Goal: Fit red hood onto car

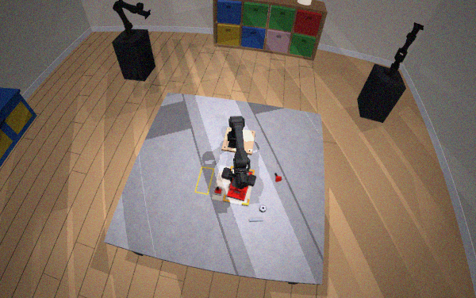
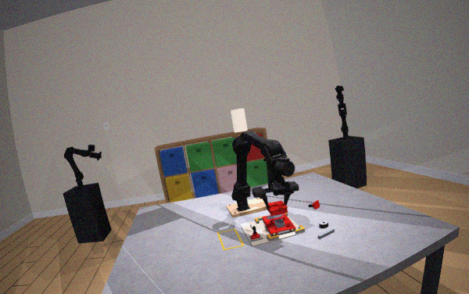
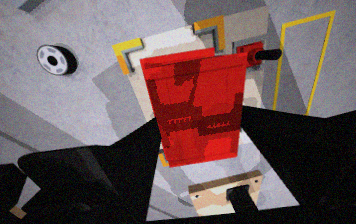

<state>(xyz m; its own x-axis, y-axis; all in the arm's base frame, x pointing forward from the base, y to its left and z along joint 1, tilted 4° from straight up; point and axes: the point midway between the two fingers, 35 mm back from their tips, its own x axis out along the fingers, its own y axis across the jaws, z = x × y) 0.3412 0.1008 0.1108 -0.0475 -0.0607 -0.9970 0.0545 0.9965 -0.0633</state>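
The red hood [image 2: 277, 209] [image 3: 196, 95] is held roughly level above the rear part of the chassis, with a gap below it. My gripper [image 2: 277, 206] [image 3: 197, 115] is shut on the hood, one finger at each side. In the top view the gripper covers most of the hood. The red chassis [image 1: 238, 194] [image 2: 288, 230] sits in the white jig [image 2: 287, 235] [image 3: 170, 41] with yellow corner brackets. The grey engine block [image 2: 279, 222] shows on its deck. The pegs are too small to tell, and the hood hides the deck in the wrist view.
A red piece with a black stem [image 1: 217, 191] [image 2: 255, 235] [image 3: 249, 54] stands beside the chassis. A wheel [image 1: 262, 207] [image 2: 324, 224] [image 3: 53, 60], a grey bar [image 1: 255, 219] [image 2: 326, 234] and another red piece [image 1: 278, 178] [image 2: 316, 204] lie on the other side. A yellow outline [image 3: 309, 18] marks the table.
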